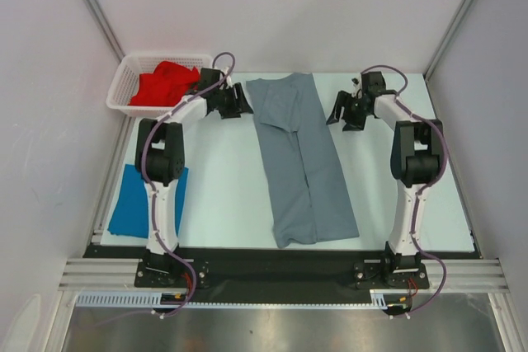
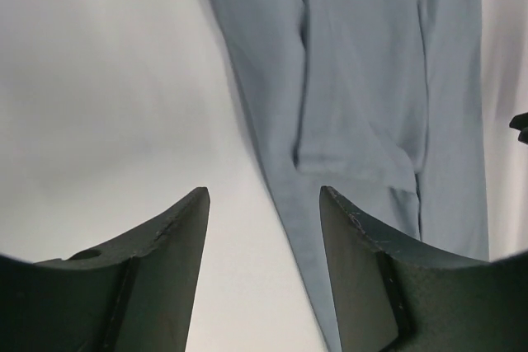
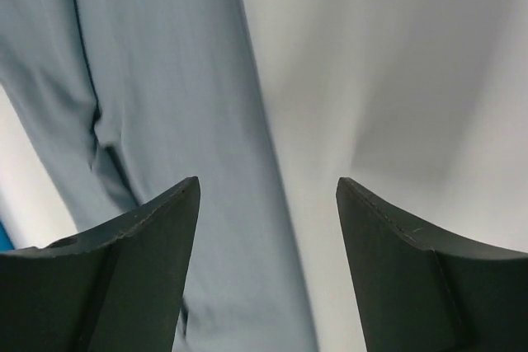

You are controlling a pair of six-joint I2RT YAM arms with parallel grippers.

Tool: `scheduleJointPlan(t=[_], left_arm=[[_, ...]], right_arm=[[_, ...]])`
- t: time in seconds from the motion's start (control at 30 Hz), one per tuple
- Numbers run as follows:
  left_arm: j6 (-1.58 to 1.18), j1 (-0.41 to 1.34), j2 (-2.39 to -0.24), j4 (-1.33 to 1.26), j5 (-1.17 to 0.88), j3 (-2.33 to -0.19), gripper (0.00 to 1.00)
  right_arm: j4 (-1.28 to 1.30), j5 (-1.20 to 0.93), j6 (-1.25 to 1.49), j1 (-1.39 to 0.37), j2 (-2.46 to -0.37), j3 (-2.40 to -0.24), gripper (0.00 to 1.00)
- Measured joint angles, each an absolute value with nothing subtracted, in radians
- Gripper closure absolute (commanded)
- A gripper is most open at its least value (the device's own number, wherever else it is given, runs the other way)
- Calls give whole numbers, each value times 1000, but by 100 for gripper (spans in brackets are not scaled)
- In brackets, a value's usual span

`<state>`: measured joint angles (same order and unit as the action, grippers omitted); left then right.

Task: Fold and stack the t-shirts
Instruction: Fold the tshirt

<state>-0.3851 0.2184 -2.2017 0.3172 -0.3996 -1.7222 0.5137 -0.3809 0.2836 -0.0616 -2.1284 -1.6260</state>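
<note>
A slate grey t-shirt [image 1: 299,158] lies on the table as a long strip, its sides folded inward, running from the far edge toward the near edge. My left gripper [image 1: 240,105] hovers open just left of its far end; the cloth [image 2: 363,80] shows ahead of the fingers, with nothing between them. To the right of that far end my right gripper [image 1: 340,113] is open and empty, the grey cloth [image 3: 165,80] to its left. A red t-shirt [image 1: 165,84] is bunched in the white basket [image 1: 124,86]. A bright blue t-shirt [image 1: 136,201] lies flat at the near left.
The white mesh basket stands at the far left corner. Grey enclosure walls close in both sides and the back. A black strip [image 1: 280,255] runs along the table's near edge by the arm bases.
</note>
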Motion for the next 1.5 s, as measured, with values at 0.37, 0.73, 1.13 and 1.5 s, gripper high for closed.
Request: scheduleJointPlan(t=[0.37, 0.73, 1.13, 1.5], left_arm=[[-474, 204, -2408, 217, -442, -1908, 48], [-697, 197, -2510, 50, -379, -1958, 55], [-793, 182, -2599, -7, -371, -2065, 64], [-848, 178, -2712, -56, -396, -2216, 79]], right_arm=[[439, -481, 250, -52, -2409, -1963, 42], [302, -570, 430, -56, -2627, -2224, 57], [228, -576, 531, -68, -2708, -2305, 76], [61, -570, 653, -46, -2689, -2185, 100]])
